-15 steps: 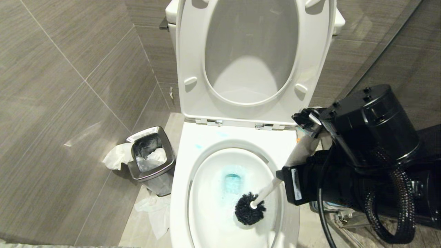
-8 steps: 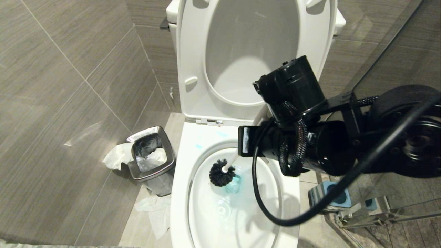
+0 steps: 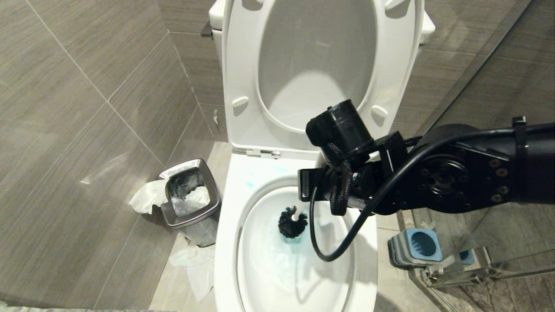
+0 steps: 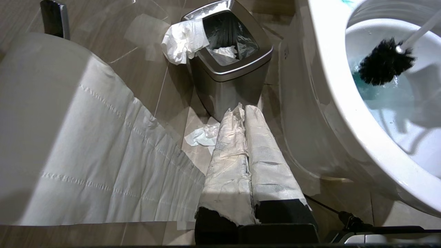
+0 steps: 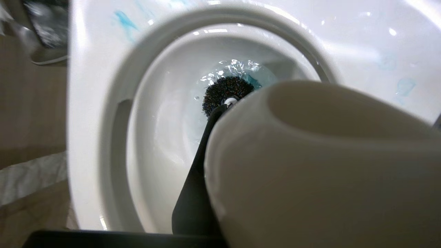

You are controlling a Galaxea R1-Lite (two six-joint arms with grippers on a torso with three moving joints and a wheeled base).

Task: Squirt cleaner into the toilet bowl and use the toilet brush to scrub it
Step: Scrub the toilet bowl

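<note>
The toilet bowl (image 3: 225, 242) stands with its seat and lid raised. The toilet brush has its black bristle head (image 3: 292, 222) down in the water near the back of the basin, also seen in the left wrist view (image 4: 384, 62). My right gripper (image 5: 262, 113) is shut on the brush's pale handle (image 5: 310, 165), which fills that view; one black finger (image 5: 196, 179) shows beside it. In the head view the right wrist hides the grip. Cleaner tints the water pale blue (image 3: 299, 249) and smears the rim (image 3: 250, 184). My left gripper (image 4: 243, 110) is parked low beside the toilet, its paper-wrapped fingers shut and empty.
A steel waste bin (image 3: 190, 197) with tissue stands on the floor left of the toilet, with crumpled paper (image 3: 195, 268) in front of it. The blue-grey brush holder (image 3: 416, 247) sits right of the bowl by a glass panel. A toilet paper roll (image 4: 69, 137) is close to the left wrist.
My right arm swung from the bowl's right side to above its back rim. The brush head moved from the front right of the basin to the water at the back.
</note>
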